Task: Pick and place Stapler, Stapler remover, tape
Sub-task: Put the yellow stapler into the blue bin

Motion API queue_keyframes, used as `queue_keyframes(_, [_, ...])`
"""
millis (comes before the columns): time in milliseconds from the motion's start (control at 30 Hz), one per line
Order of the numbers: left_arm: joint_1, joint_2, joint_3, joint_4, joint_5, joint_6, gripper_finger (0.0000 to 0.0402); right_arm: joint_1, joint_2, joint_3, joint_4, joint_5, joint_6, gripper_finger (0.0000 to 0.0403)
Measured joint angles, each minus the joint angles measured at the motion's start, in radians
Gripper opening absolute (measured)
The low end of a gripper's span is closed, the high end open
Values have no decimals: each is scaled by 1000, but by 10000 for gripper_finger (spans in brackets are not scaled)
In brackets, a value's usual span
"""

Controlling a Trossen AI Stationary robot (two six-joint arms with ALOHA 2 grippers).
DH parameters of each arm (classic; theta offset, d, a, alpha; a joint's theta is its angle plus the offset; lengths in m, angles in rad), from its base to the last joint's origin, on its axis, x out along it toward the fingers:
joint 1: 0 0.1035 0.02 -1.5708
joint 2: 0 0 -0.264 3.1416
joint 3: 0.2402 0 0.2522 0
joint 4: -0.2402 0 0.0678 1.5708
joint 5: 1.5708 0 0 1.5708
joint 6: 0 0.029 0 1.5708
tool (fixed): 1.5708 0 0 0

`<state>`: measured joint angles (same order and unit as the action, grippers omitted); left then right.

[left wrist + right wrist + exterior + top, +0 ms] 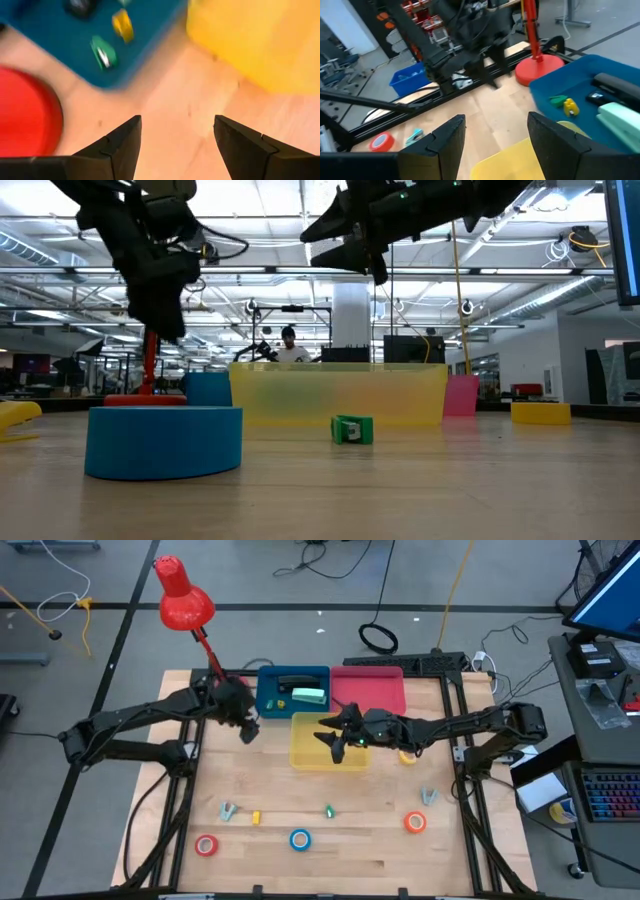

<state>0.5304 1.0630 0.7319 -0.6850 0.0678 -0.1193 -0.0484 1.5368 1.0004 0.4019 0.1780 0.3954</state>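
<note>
A blue tray (293, 690) at the back holds a black stapler (296, 681), a mint-green stapler (308, 695) and a green (102, 52) and a yellow (122, 25) staple remover. Tape rolls lie near the front edge: red (206, 845), blue (300, 838) and orange (415, 822). Loose removers (228, 810) (329, 810) (428, 797) lie between them and the trays. My left gripper (177, 130) hangs open over bare wood beside the blue tray's near left corner. My right gripper (495, 125) is open above the yellow tray (328, 740). Both hold nothing.
A pink tray (370, 690) stands to the right of the blue one. A red desk lamp has its base (25, 117) close to my left gripper, at the table's far left. A yellow tape roll (407, 755) lies to the right of the yellow tray.
</note>
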Motion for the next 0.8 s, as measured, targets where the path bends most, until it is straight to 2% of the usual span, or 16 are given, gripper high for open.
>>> queue_keyframes(200, [-16,0,-1,-81,6,-8,248,-53,0,0,4,0,0,209])
queue_keyframes(433, [-13,0,-1,-11,-125,100,248,-119,0,0,4,0,1,207])
queue_keyframes(600, [6,5,-1,-1,-126,175,248,-164,0,0,4,0,3,206])
queue_keyframes(800, [48,5,-1,-2,-121,179,248,-204,0,0,4,0,3,207])
